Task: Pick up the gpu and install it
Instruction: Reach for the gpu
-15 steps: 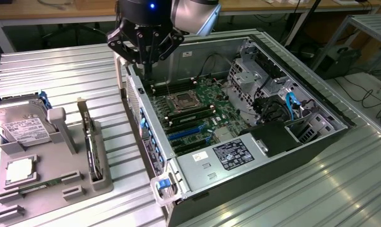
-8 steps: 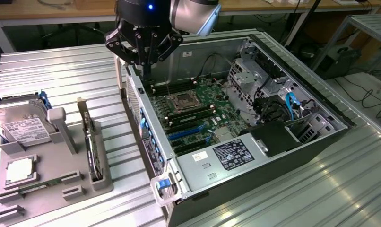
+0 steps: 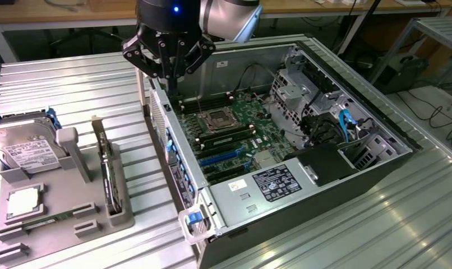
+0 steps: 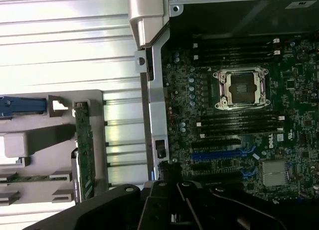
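Note:
The gpu (image 3: 106, 168) is a thin card standing on its long edge in a slot of the grey holder (image 3: 69, 224), at the exterior view's left. In the wrist view the gpu (image 4: 84, 150) shows as a narrow green strip. My gripper (image 3: 170, 84) hangs shut over the rear wall of the open computer case (image 3: 376, 162), with nothing between its fingers. It is well apart from the gpu. Inside the case lies the green motherboard (image 3: 237, 131) with blue expansion slots (image 4: 219, 154).
On the grey holder also sit a silver hard drive (image 3: 28, 147), a square chip (image 3: 22, 202) and a memory stick (image 3: 50, 221). The case lies on a ribbed metal table (image 3: 84, 89). Cables and a drive cage (image 3: 338, 120) crowd the case's far end.

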Motion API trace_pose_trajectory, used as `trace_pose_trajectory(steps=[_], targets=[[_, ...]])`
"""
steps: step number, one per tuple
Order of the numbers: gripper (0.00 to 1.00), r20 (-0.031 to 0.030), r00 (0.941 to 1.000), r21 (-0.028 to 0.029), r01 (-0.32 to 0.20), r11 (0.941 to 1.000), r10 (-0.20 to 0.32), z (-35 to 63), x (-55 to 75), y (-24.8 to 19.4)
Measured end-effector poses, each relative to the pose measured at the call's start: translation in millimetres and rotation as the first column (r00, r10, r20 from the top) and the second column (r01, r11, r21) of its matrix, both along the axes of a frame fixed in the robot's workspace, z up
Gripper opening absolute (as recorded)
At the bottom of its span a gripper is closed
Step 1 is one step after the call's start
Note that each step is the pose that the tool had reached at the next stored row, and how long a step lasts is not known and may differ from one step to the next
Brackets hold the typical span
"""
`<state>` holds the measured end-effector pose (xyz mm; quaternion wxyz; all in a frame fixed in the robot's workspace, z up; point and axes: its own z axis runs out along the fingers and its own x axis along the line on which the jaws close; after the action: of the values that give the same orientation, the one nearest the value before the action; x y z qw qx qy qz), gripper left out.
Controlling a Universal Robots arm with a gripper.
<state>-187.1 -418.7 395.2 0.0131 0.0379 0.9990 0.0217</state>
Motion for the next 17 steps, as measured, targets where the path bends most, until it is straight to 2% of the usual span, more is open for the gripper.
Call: trace_pose_trajectory(steps=[8,17], targets=[[0.11,0.0001,1.0000,0.0001,0.000,1.0000,0.000,-0.1,-8.8,-5.5],[0.11,0.0000,1.0000,0.0001,0.000,1.0000,0.000,-0.1,-14.8,-7.5]])
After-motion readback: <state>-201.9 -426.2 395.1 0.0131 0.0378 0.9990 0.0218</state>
